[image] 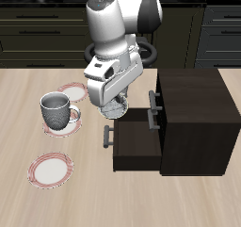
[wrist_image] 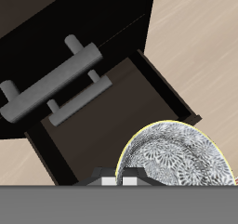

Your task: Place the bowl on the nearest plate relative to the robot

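Under the wrist, the bowl point(wrist_image: 177, 158) hangs in my jaws, clear of the desk point(image: 207, 202) and just beside the open drawer point(image: 141, 141) of the dark cabinet point(image: 193, 118). In the wrist view the fingertips point(wrist_image: 112, 181) sit at the bowl's rim, so I read the jaws as clamped on that rim; a rim pinch suits a shallow bowl, since there is nothing else to grip, and it keeps the bowl hanging roughly level below the gripper point(image: 115, 106).

I hold it high because a mug point(image: 56, 109) stands among the plates, and a low pass could clip it or the drawer front with its handle point(wrist_image: 51, 79).

Three plates show whole or in part. One plate point(image: 72, 92) lies farther back, close to the base, partly hidden behind the mug and touching or nearly touching the mat-like plate under it; I cannot tell which. Another plate point(image: 50, 169) lies near the front edge, well apart from the arm. I judge the back one to be my target, being nearest the robot.

The carry is underway and the placing is not yet done. My next move should swing away from the cabinet, come down over the back plate, and keep wide of the mug.
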Robot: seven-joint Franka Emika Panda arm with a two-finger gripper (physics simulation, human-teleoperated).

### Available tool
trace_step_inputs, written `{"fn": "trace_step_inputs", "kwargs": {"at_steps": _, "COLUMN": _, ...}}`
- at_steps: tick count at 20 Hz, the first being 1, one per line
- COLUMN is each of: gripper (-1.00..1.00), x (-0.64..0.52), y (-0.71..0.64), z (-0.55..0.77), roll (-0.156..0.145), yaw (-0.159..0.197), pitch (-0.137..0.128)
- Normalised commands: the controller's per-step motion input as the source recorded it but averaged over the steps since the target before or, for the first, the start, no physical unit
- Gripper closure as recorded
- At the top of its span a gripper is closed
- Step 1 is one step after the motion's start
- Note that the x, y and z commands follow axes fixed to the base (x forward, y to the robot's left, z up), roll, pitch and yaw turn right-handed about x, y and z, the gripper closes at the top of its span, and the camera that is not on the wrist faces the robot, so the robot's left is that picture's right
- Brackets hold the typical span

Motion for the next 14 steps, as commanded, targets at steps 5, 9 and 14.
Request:
{"fn": "trace_step_inputs", "kwargs": {"at_steps": 5, "gripper": 1.0, "x": -0.14, "y": -0.07, "z": 0.36, "roll": -0.002, "yaw": -0.375, "pitch": 0.044}}
{"fn": "trace_step_inputs", "kwargs": {"at_steps": 9, "gripper": 1.0, "x": -0.07, "y": -0.07, "z": 0.22, "roll": 0.004, "yaw": -0.308, "pitch": 0.044}}
{"fn": "trace_step_inputs", "kwargs": {"at_steps": 14, "gripper": 1.0, "x": -0.13, "y": -0.05, "z": 0.15, "roll": -0.019, "yaw": -0.195, "pitch": -0.039}}
